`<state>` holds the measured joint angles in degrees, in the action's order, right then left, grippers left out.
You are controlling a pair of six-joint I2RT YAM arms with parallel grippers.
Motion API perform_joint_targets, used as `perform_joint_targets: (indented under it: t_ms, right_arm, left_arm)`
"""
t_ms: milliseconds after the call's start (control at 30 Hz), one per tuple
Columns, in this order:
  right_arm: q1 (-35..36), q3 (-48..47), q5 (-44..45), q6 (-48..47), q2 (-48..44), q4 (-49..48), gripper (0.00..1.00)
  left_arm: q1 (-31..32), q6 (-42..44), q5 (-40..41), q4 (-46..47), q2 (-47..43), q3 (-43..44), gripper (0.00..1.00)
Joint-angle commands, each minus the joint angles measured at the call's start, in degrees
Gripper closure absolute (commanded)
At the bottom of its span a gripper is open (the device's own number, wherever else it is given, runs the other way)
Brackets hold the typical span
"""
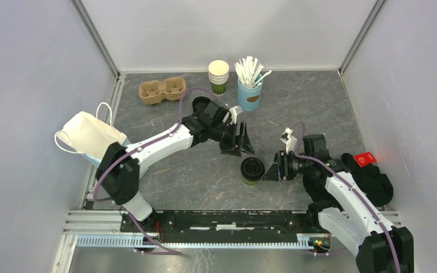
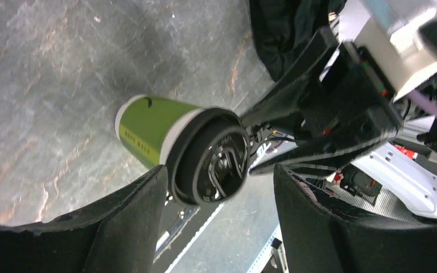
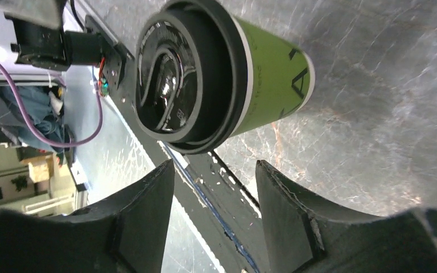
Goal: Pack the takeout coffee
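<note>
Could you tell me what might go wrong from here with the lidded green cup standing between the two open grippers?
1. The cup stands free, held by neither arm. The left gripper and right gripper, both open and close beside it, could tip it or strike each other.
2. A squeeze at the black lid might pop it loose.
3. The white paper bag stands upright far to the left, so loading could be awkward.

Both arms (image 1: 165,141) are white-shelled with black joints (image 1: 116,173) and purple cables (image 1: 180,105).
</note>
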<state>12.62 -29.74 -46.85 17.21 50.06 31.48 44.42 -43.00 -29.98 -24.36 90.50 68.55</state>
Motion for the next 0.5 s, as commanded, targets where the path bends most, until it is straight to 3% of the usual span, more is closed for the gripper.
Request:
perform_joint_targets:
  t_ms: [0, 167, 467]
  right_arm:
    - [1.31, 3.25, -3.01, 2.04, -0.49, -4.53, 0.41]
    - [1.28, 6.48, -2.45, 8.16, -0.03, -13.66, 0.54]
    - [1.27, 0.07, 0.27, -0.16, 8.14, -11.75, 0.62]
  left_arm:
    - [0.02, 5.37, -5.1, 3.71, 6.44, 4.04, 0.27]
    - [0.78, 5.54, -8.2, 5.67, 9.65, 3.77, 0.35]
    - [0.93, 1.88, -4.94, 8.34, 3.95, -3.6, 0.51]
